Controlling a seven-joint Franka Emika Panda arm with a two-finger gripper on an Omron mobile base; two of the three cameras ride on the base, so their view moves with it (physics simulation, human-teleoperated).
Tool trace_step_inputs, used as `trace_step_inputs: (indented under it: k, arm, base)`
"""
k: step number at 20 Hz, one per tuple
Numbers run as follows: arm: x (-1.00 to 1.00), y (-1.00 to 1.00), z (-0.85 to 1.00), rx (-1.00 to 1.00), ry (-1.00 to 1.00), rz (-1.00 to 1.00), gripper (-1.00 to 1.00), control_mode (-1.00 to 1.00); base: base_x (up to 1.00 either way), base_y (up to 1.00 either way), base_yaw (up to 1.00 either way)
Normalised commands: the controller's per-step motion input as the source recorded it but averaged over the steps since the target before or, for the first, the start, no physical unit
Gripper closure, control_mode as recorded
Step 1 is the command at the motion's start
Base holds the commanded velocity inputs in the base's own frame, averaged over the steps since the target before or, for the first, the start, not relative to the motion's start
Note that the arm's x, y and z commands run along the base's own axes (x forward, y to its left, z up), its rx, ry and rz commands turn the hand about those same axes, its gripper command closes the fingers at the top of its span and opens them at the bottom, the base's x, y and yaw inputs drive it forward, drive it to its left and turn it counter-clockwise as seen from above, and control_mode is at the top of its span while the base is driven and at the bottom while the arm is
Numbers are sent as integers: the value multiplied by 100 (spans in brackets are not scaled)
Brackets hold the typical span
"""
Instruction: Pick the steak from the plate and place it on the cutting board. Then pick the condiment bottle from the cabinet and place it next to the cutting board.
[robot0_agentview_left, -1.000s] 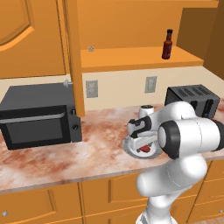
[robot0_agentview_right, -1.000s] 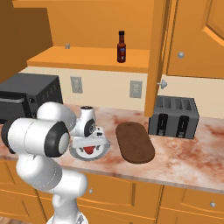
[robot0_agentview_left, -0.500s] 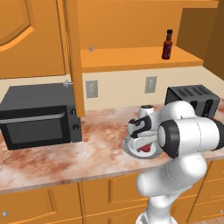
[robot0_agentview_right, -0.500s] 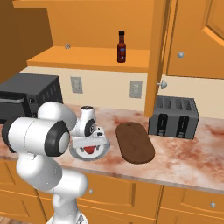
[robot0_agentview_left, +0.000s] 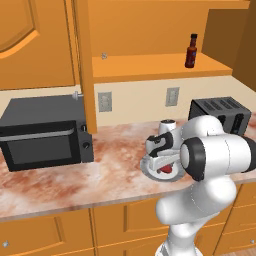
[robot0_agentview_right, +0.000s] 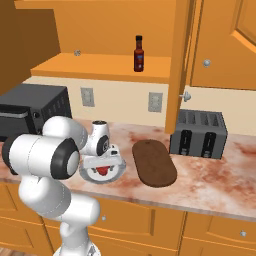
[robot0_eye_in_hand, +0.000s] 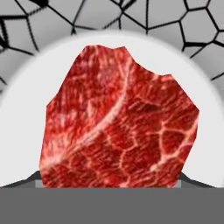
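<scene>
Hovering low over one plate (robot0_agentview_left: 150, 171) on the marbled counter (robot0_agentview_left: 110, 170), with the gripper (robot0_agentview_right: 102, 167) pointed down at one steak (robot0_eye_in_hand: 120, 118). Cannot tell whether the jaws are spread or pressed on the meat: fingertips show on either side of it in the right base view and at the bottom edge of the hand view. Seen from the hand: red, marbled steak lying flat near the middle of the grey-white plate (robot0_eye_in_hand: 26, 109), pale rim curving round it. Seen from the right base: a sliver of the steak (robot0_agentview_right: 102, 171) under the hand, the plate (robot0_agentview_right: 117, 172) just beside one dark oval cutting board (robot0_agentview_right: 153, 162), apparently not touching it, and nothing lying on the board. Counted further: one condiment bottle (robot0_agentview_right: 139, 53), upright and alone on the shelf of the open cabinet (robot0_agentview_right: 105, 67); same bottle (robot0_agentview_left: 190, 51) toward the right of the shelf in the left base view. One door (robot0_agentview_right: 181, 55) standing open, edge-on, right of the bottle. One black toaster (robot0_agentview_right: 199, 133) behind and right of the board, four slots on top. One black microwave (robot0_agentview_left: 45, 132) at the left end of the counter, well apart from the plate. Two wall outlets (robot0_agentview_left: 104, 101) on the backsplash.
</scene>
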Motion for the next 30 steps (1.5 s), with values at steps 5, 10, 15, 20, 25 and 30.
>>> trace_step_inputs:
  k: [5, 10, 15, 20, 25, 30]
  arm:
    - [0, 0, 7, 0, 0, 0, 100, -100]
    - [0, -7, 22, 0, 0, 0, 100, -100]
    - [0, -10, 33, -1, 2, 0, 100, -100]
    - [0, -14, 32, -1, 2, 0, 100, -100]
    - [0, -13, 26, 0, 1, 0, 100, -100]
    - [0, -18, 17, 0, 0, 0, 100, -100]
  base:
    - [0, 0, 0]
    - [0, 0, 0]
    - [0, 0, 0]
    - [0, 0, 0]
    - [0, 0, 0]
    - [0, 0, 0]
